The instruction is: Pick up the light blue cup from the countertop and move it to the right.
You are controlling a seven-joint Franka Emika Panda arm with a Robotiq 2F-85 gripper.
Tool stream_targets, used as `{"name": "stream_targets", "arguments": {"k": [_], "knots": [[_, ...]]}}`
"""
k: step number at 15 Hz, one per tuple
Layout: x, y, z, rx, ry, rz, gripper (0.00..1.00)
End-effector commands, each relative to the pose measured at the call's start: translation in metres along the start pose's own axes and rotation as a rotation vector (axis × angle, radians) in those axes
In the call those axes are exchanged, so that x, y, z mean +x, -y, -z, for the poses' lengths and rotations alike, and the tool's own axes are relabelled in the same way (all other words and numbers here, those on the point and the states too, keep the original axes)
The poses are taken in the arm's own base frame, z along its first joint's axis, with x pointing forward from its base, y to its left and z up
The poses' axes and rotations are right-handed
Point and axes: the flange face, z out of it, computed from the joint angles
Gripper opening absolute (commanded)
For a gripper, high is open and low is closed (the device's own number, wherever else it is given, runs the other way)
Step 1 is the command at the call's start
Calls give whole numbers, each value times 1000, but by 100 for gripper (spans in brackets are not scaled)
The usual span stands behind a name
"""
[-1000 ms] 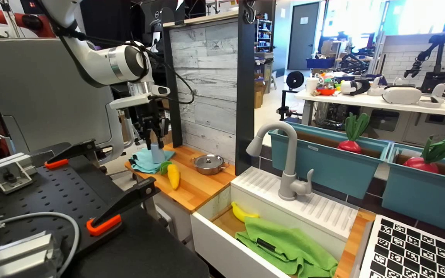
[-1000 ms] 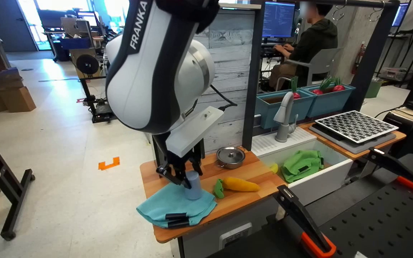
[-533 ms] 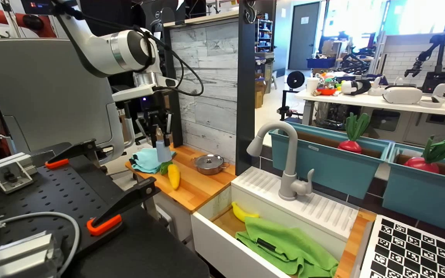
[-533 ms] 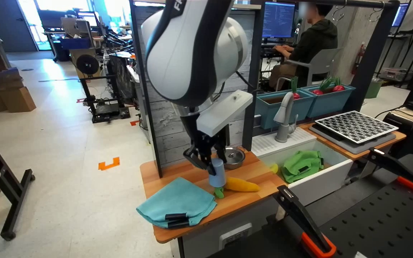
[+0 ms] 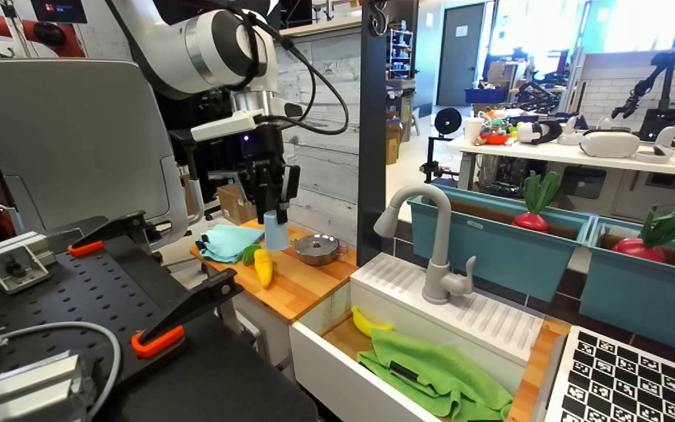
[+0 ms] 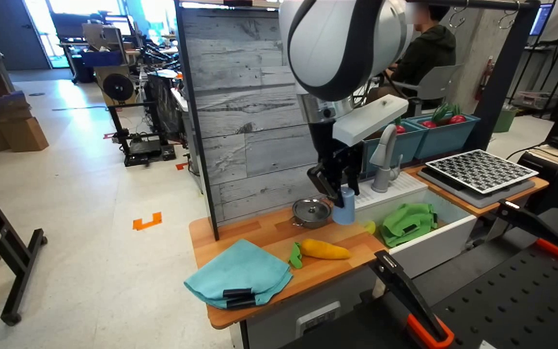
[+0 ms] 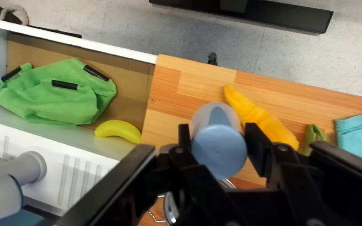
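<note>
The light blue cup (image 5: 276,234) is held in the air above the wooden countertop (image 5: 299,278). My gripper (image 6: 347,195) is shut on it, with one black finger on each side near its upper end. In an exterior view the cup (image 6: 344,212) appears just right of the lidded metal pot. In the wrist view the cup (image 7: 218,152) stands between the fingertips, its round closed end facing the camera. The countertop (image 7: 196,75) shows below it there. The cup's lower end faces down and its opening is hidden.
A yellow carrot (image 6: 325,249), a folded teal cloth (image 6: 240,271) and the metal pot (image 6: 312,212) are on the countertop. The white sink with its tall grey faucet (image 6: 383,155) adjoins it, holding a green cloth (image 7: 55,94) and a banana (image 7: 118,129). A plank wall (image 6: 250,116) stands behind.
The gripper has lifted the cup off the teal cloth and carried it rightward in both exterior views, past the carrot's leaves toward the pot and sink. The other objects have not moved.
</note>
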Motion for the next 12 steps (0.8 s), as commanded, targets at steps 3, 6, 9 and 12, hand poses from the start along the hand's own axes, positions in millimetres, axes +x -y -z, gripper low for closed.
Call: {"name": "stream_targets", "arguments": {"k": [3, 6, 9, 12], "knots": [[-1, -28, -10, 38, -23, -68, 21], [4, -28, -21, 51, -3, -87, 21], [9, -28, -36, 71, 17, -117, 21], [17, -28, -53, 97, 39, -145, 21]]}}
